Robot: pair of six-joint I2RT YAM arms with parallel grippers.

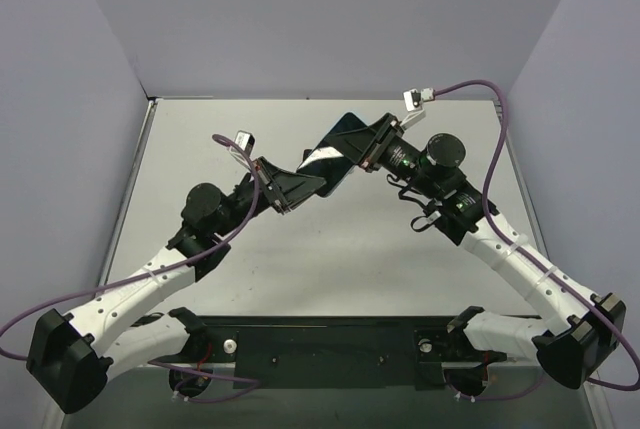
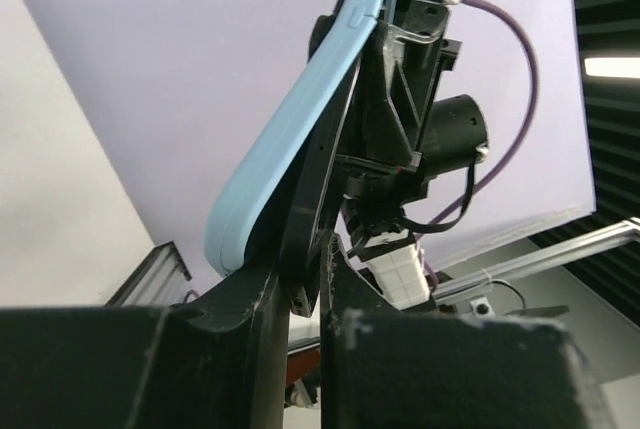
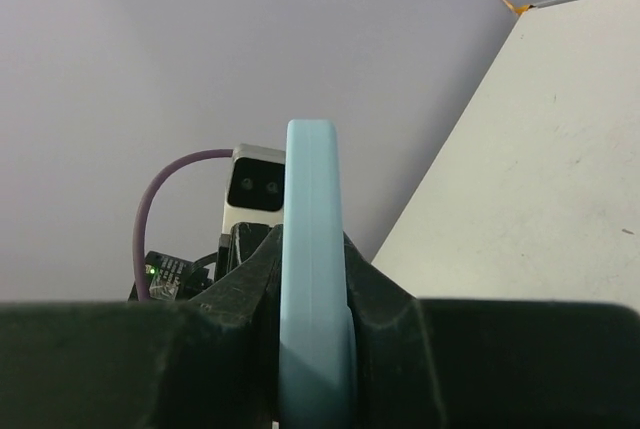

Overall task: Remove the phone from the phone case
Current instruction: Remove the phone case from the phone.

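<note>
While the right end effector (image 3: 315, 284) clenches the phone case (image 3: 312, 199) aloft,
the left end effector (image 2: 308, 294) pinches the phone (image 1: 340, 139) edge for prying.

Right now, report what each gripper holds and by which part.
Right gripper: clamped on the phone case by one end's thin edge. Left gripper: jaws straddle the opposite end; whether they grip cannot be told.

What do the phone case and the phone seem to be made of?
The phone case looks like soft silicone or rubbery plastic: light blue, matte, rounded edges, and bowed in the left wrist view. The phone shows a glossy dark face, probably glass, since it carries a bright reflection.
</note>
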